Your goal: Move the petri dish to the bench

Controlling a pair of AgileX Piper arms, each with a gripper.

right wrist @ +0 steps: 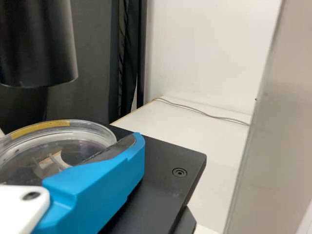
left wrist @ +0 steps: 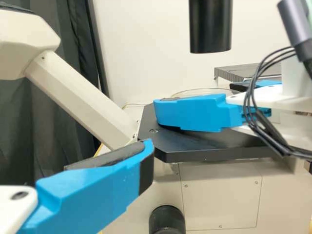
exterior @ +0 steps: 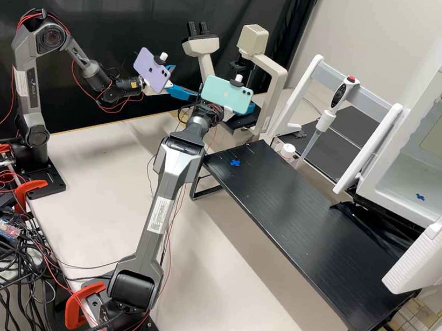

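Securing the dish (right wrist: 53, 151), I'd say.
My right pincer (left wrist: 195, 98) is at its rim (gripping? can't tell); next: sure hold, level lift.

Glossy clear plastic petri dish (right wrist: 61, 141)

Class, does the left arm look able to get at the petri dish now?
Probably not: the right gripper is at the petri dish on the black stage and looks in the way.
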